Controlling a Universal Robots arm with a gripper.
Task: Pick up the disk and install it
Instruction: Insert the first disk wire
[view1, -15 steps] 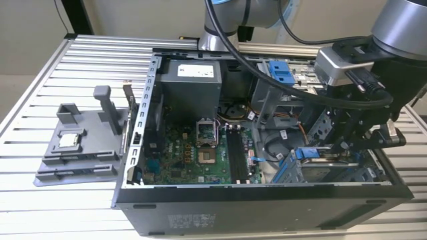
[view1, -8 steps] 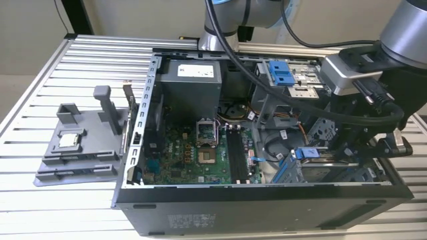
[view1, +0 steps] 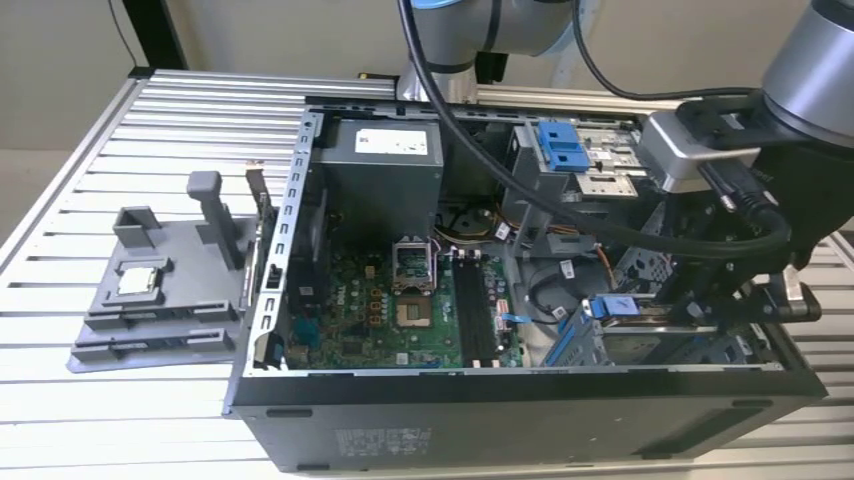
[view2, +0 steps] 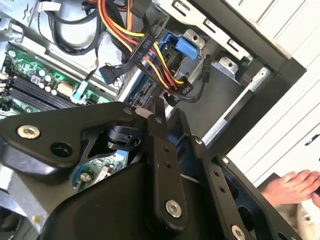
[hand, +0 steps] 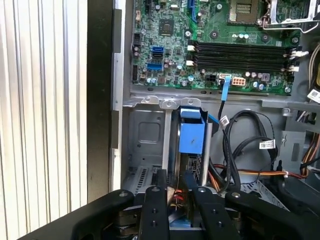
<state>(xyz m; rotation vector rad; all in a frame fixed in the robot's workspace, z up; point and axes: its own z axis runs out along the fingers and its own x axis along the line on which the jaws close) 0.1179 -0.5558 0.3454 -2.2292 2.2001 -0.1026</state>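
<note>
One disk: the disk (hand: 192, 137) stands on edge in a slot of the drive cage (hand: 145, 132). That's down in the corner of the PC case (view1: 534, 420) toward the exterior view's right, and its blue bracket end pokes up there in the exterior view.
Long axis: the edge you can see runs from the claw toward the motherboard (hand: 210, 30), with the blue end pointing at the board.
Claw vs disk: the gripper (hand: 174, 177) hangs right at the end away from the board, so the disk lies straight ahead of it, roughly in line as far as I can judge.
Claw state: honestly can't tell if it's clamped on the disk or just parked at it, because the claw's own body hides the contact spot.
Seating: looks well down in the cage, but that's only my guess.
Neighbours: black cables (hand: 240, 140) loop just beside the slot, on the side away from the cage wall.
Further out: the case sits on a slatted table (view1: 120, 420), and a person's bare foot rests beyond the case's edge, well apart from the claw.
</note>
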